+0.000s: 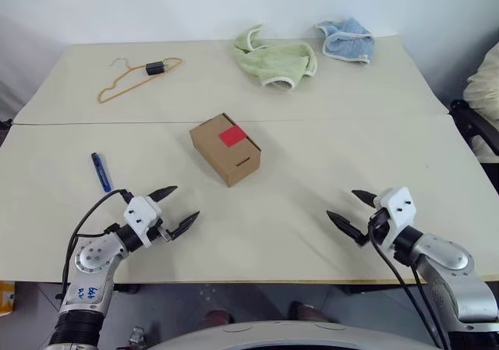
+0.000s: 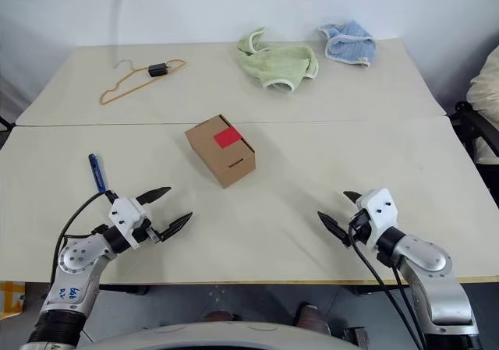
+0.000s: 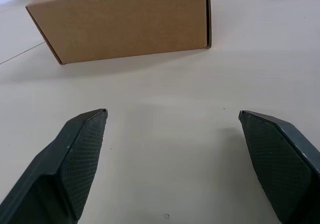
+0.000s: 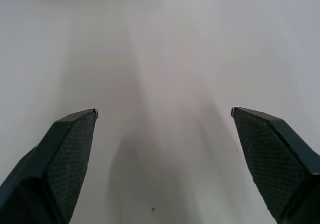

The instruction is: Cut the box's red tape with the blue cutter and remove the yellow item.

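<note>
Setting: white-walled room, two pale cream tables (image 1: pixel 327 171) pushed together, a seam running across between them. Item one: the box (image 1: pixel 224 149), small brown cardboard carton, lid closed, standing near the middle of the nearer table just this side of the seam, turned at an angle. Item two: the red tape (image 1: pixel 231 136), a bright red square stuck on the lid of the box toward its right-hand edge, uncut. Item three: the blue cutter (image 1: pixel 101 171), slim dark-blue stick lying flat on the nearer table, well to the left of the box and just beyond the left gripper. Item four: orange wire hanger (image 1: pixel 136 79) with a small black clip, far left on the rear table. Item five: pale green cloth (image 1: pixel 277 60), crumpled, rear table centre. Item six: light blue cloth (image 1: pixel 347 40), crumpled, just to the right of the green one. Left gripper (image 1: pixel 173 207): hovering low over the near left of the table, fingers spread wide, holding nothing, pointed toward the box. Right gripper (image 1: pixel 351 211): hovering low over the near right of the table, fingers likewise spread wide and empty, apart from every item.
</note>
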`<state>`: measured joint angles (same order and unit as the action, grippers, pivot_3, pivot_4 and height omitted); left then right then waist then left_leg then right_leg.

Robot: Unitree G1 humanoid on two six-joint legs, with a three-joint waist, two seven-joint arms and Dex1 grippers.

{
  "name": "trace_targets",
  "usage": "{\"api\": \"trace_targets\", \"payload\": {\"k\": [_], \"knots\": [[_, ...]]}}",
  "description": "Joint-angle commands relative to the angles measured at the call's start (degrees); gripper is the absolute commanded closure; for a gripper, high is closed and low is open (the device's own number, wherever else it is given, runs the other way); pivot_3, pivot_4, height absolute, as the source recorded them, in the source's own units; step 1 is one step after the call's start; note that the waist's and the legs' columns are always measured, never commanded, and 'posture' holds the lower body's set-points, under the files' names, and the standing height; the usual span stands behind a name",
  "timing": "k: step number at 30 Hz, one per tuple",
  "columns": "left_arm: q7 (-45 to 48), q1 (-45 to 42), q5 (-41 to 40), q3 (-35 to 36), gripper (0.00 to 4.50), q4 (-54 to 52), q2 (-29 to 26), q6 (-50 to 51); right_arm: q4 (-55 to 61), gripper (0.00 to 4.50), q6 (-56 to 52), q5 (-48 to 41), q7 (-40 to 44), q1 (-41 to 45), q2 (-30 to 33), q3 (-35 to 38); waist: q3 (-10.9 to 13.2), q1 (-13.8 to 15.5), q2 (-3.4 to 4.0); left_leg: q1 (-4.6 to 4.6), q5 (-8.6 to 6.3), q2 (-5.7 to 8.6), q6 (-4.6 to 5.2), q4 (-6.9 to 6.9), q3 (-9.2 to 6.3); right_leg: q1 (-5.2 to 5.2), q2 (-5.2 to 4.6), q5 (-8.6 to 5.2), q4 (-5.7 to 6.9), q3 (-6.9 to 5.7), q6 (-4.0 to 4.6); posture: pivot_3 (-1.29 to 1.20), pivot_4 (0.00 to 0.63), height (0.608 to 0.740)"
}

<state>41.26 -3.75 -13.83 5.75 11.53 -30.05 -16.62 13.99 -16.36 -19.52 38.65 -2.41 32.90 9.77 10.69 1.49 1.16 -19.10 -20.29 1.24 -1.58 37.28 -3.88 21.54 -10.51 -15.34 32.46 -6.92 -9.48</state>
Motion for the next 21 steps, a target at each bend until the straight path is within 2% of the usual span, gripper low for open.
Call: {"api": "trace_targets", "payload": {"k": [1, 4, 7, 12, 13, 14, 17, 21], "knots": [[-2.31, 1.25, 3.83, -1.35, 0.02, 2.35, 0.25, 2.71, 0.65, 0.0, 0.09, -0.46, -0.5, 0.52, 0.3, 1.56, 0.0, 0.0, 0.0, 0.0, 0.0, 0.0, 0.0, 0.0, 0.0, 0.0, 0.0, 0.0, 0.0, 0.0, 0.0, 0.0, 0.15, 0.74], [-2.56, 0.67, 1.58, -1.16, 0.02, 1.22, 1.1, 6.24, 0.98, 0.0, -1.98, -2.25, -1.86, 0.86, -0.64, 2.64, -0.01, 0.15, 0.01, 0.0, 0.0, 0.0, 0.0, 0.05, 0.01, 0.0, 0.0, 0.01, 0.06, 0.02, 0.01, 0.0, 0.15, 0.74], [-4.54, 0.13, 2.82, -1.19, 0.02, 0.68, 1.35, 8.43, 1.65, 0.0, -3.52, -2.08, -3.33, 0.85, -0.64, 2.84, -0.01, 0.21, 0.02, -0.01, 0.01, 0.0, -0.01, 0.14, 0.01, 0.0, -0.01, 0.06, 0.09, 0.04, 0.06, 0.0, 0.15, 0.74], [-3.11, -1.44, 2.44, -1.78, 0.02, 1.7, 1.25, 8.62, 4.48, 0.0, -10.98, 2.68, -8.58, 1.41, 0.93, -0.26, -0.03, 0.29, 0.05, -0.05, 0.03, 0.0, -0.03, 0.27, 0.02, 0.0, 0.0, 0.09, 0.09, 0.11, 0.11, 0.0, 0.15, 0.74], [-4.43, -2.27, 3.78, -1.82, 0.02, 2.81, 1.13, 8.33, 4.81, 0.0, -10.86, 2.72, -8.41, 1.46, 0.88, -0.51, -0.03, 0.25, 0.05, -0.05, 0.04, -0.01, -0.05, 0.28, 0.03, 0.01, 0.0, 0.1, 0.09, 0.12, 0.14, 0.0, 0.15, 0.74], [-6.7, -3.34, 5.77, -1.89, 0.2, 4.19, 0.87, 8.91, 4.81, 0.0, -9.23, 2.51, -7.61, 1.54, 0.58, -0.62, -0.04, 0.31, 0.05, -0.06, 0.04, -0.02, -0.05, 0.28, 0.06, 0.0, 0.01, 0.12, 0.09, 0.15, 0.16, 0.0, 0.15, 0.74], [-11.53, -6.25, 6.86, -0.61, 0.92, 6.91, 1.67, 9.93, 5.33, 0.63, -8.23, 1.47, -7.05, 2.27, -0.5, -0.58, -0.04, 0.4, 0.04, -0.05, 0.11, -0.03, -0.08, 0.28, 0.06, 0.0, 0.02, 0.18, 0.13, 0.16, 0.22, 0.0, 0.15, 0.74], [-15.31, -9.11, 6.66, 0.99, 2.11, 9.73, 3.07, 8.59, 5.84, 2.03, -7.46, 1.16, -7.34, 4.73, -2.15, -1.25, -0.03, 0.0, 0.04, -0.06, 0.19, -0.07, -0.16, 0.26, 0.09, 0.01, 0.07, 0.24, 0.25, 0.23, 0.27, 0.0, 0.15, 0.74]]}}
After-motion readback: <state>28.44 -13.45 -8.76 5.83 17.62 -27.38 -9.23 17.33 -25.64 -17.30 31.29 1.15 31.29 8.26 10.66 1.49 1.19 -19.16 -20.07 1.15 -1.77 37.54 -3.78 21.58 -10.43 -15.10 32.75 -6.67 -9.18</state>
